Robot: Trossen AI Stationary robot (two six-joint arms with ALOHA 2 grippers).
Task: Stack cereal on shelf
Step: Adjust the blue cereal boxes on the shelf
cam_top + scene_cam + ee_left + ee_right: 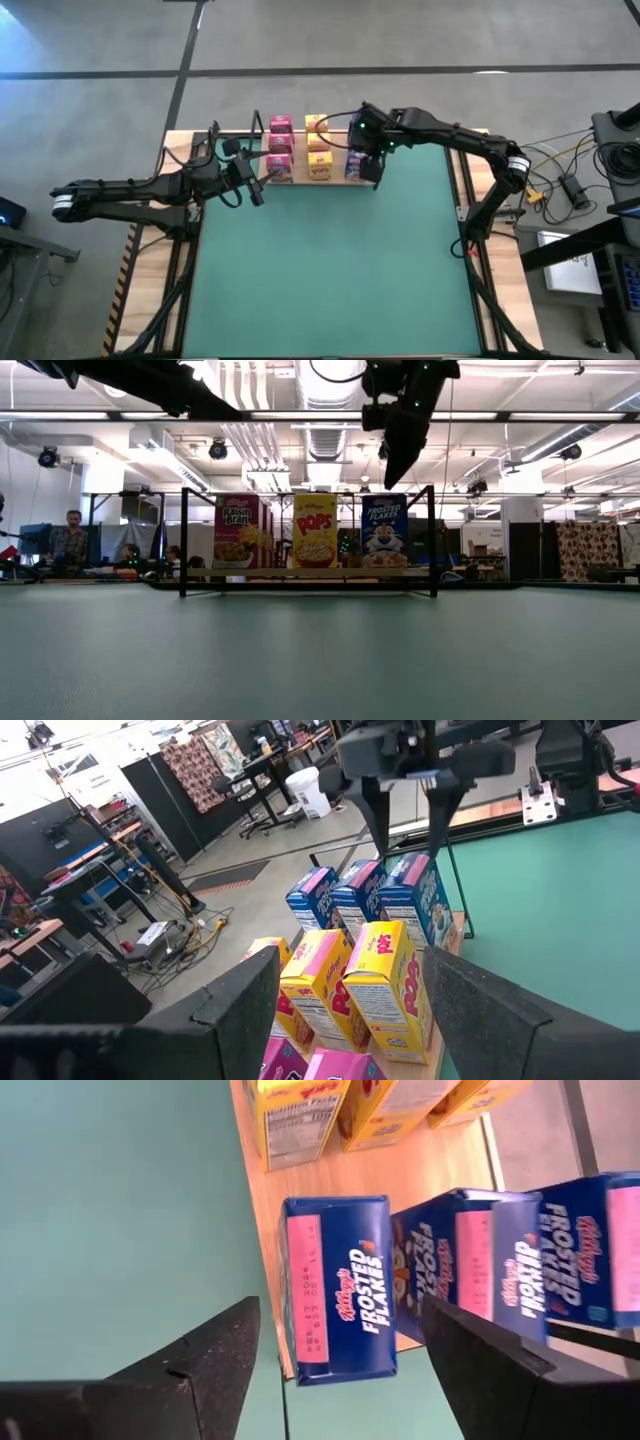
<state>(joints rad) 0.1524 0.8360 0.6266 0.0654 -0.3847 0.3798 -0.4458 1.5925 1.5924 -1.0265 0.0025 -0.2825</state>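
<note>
Blue cereal boxes (338, 1288) stand in a row on the shelf (300, 181), beside yellow (385, 982) and pink (281, 146); rear boxes partly hidden. My right gripper (340, 1365) hangs above them, spread wide, empty. My left gripper (345, 1010), parted and empty, waits at the shelf's end.

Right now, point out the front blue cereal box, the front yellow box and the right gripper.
Front blue cereal box (335, 1290): right wrist view, on its top panel.
Front yellow box (315, 532): low view, on its printed front.
Right gripper (408, 815): left wrist view, midway between its open fingertips.
</note>
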